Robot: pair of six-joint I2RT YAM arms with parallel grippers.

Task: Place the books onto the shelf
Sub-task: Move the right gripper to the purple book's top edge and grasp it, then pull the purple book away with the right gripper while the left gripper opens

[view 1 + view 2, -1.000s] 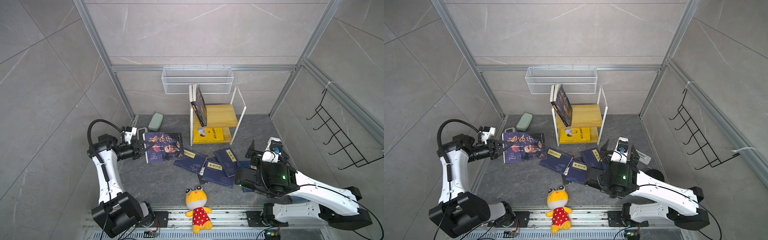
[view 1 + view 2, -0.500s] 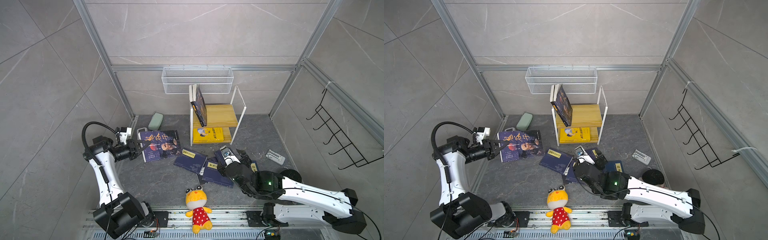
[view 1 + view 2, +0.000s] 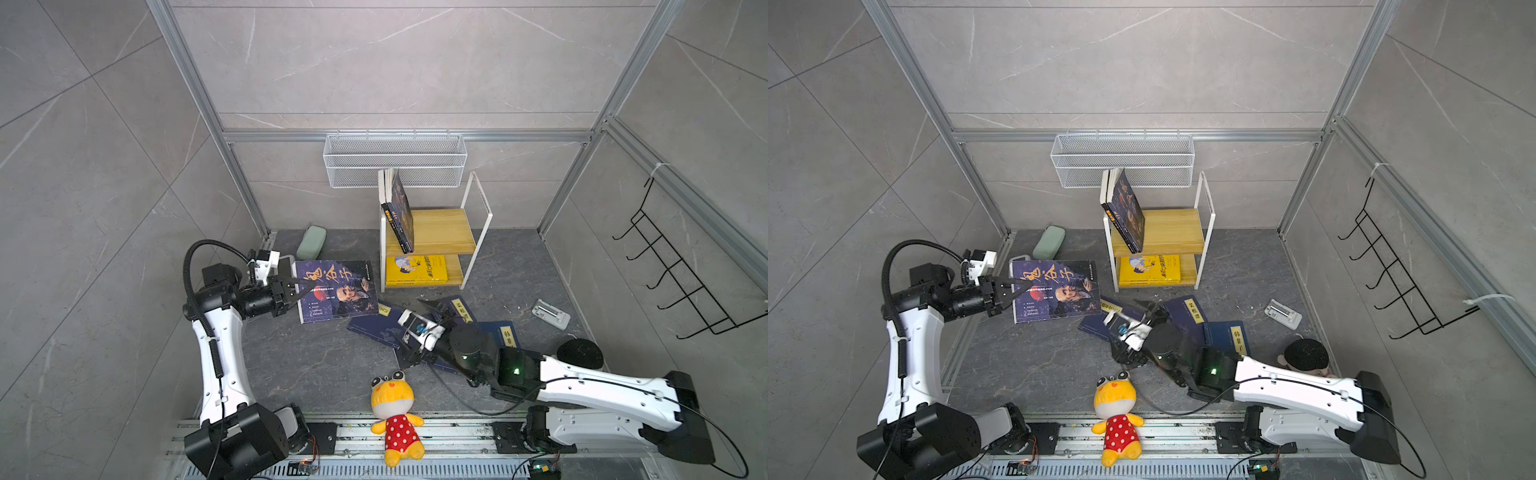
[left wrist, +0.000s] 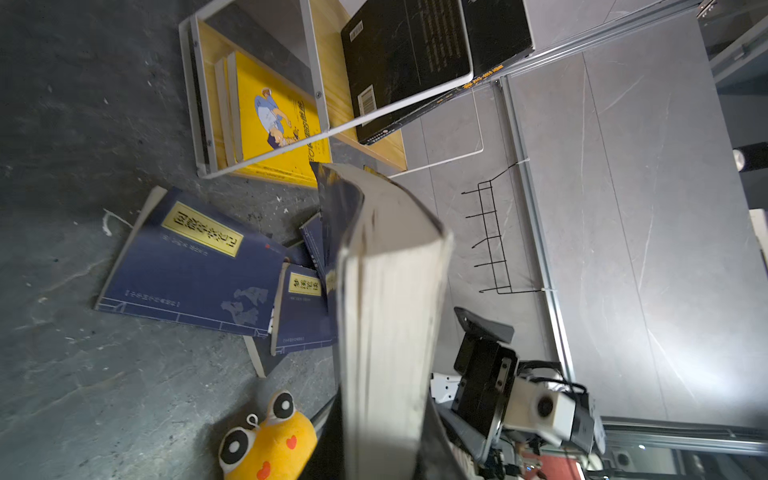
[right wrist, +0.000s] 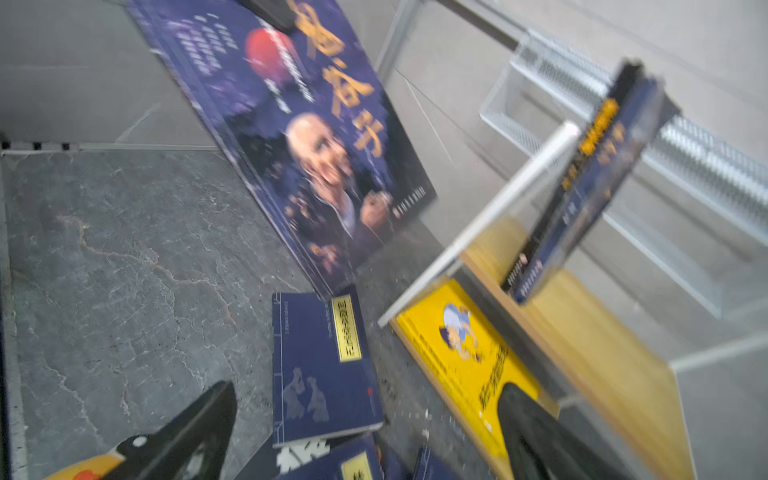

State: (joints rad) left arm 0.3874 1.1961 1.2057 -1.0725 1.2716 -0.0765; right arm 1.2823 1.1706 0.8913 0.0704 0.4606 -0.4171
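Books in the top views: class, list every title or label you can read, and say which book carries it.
"鬼谷子": large yellow title on the old-man-cover book, gripped by the left gripper.
"韩非子": yellow label on the rightmost navy floor book.
Title on the yellow book on the shelf, lower board: too small to read.
Labels on the other navy books and spines of the upright books: too blurred.

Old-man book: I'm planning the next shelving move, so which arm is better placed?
Left. The left gripper is shut on the old-man book, beside the shelf. The right gripper is open and empty, low over the navy books on the floor.
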